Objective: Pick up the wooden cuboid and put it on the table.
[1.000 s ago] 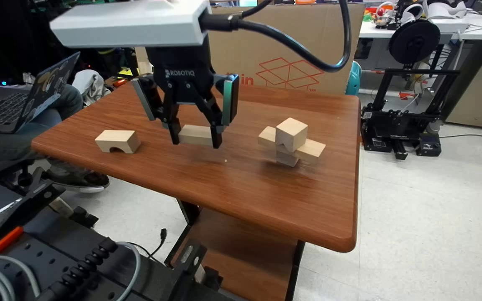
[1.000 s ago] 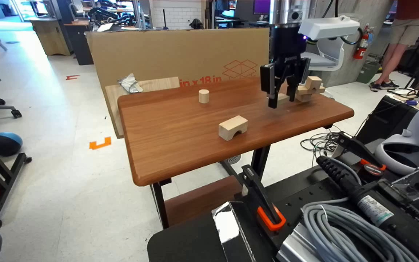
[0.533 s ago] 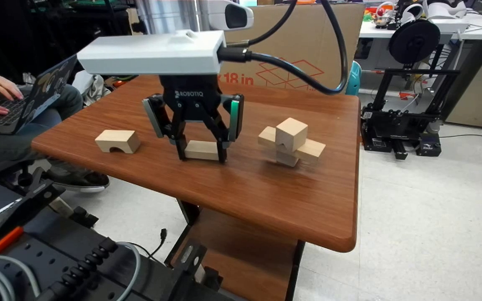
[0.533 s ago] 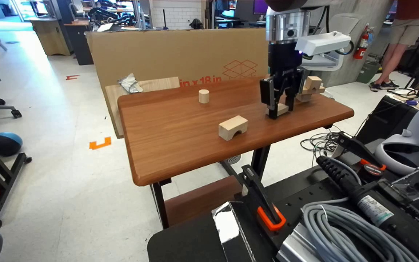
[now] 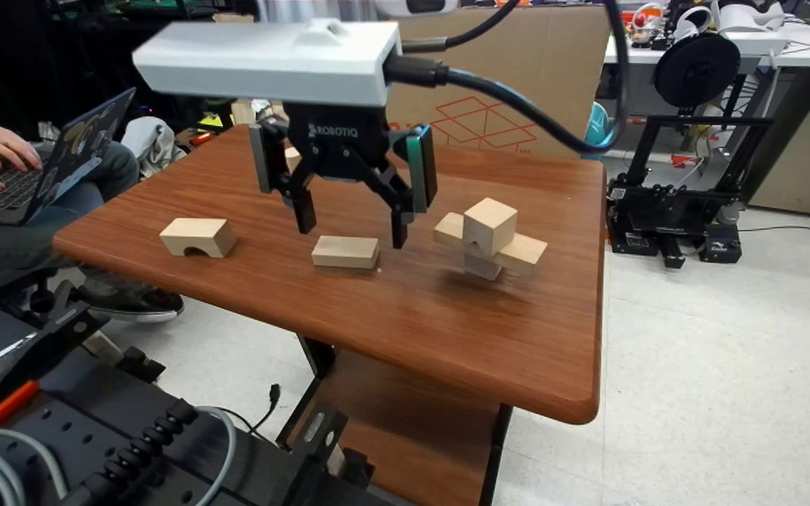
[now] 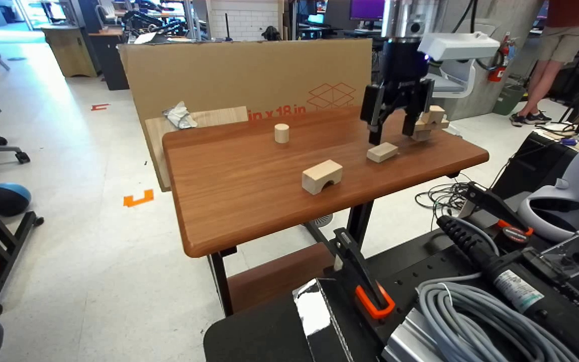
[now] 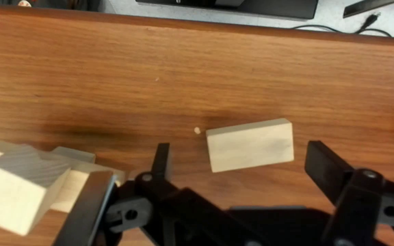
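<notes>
Wooden cuboid [image 5: 345,252] flat on the surface [image 5: 447,337], left of the block stack [image 5: 491,235] in both exterior views. My fingers [image 5: 399,228] hang apart, higher up, nothing gripped. Risk: drifting right while low, I could clip the stack and topple it.

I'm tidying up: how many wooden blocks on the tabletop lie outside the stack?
3: the arch block; the slab, between it and the stack; and the cylinder, near the cardboard.
</notes>
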Robot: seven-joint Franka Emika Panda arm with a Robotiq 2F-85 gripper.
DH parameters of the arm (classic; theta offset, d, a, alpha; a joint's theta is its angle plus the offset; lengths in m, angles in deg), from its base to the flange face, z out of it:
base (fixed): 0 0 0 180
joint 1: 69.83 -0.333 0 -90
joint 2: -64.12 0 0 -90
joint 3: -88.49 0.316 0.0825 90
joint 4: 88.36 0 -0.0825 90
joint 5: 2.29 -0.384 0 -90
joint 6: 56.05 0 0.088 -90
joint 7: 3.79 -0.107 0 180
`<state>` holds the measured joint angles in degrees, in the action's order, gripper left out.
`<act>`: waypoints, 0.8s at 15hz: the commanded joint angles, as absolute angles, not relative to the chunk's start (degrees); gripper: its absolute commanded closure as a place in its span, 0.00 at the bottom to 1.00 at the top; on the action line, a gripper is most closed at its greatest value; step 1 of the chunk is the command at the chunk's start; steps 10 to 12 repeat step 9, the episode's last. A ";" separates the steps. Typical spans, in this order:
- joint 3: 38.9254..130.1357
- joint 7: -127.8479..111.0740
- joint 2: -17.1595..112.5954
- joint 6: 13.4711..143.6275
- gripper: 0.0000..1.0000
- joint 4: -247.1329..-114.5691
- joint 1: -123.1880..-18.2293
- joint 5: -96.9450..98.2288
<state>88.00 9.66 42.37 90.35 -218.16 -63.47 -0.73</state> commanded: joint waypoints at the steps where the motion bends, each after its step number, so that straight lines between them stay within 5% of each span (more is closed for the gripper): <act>1: 90.20 15.01 55.06 89.78 0.00 -224.33 -57.89 -11.44; 5: 85.85 15.54 65.73 87.64 0.00 -226.42 -57.41 -16.52; 12: 83.75 15.29 65.07 87.71 0.00 -225.28 -59.38 -14.89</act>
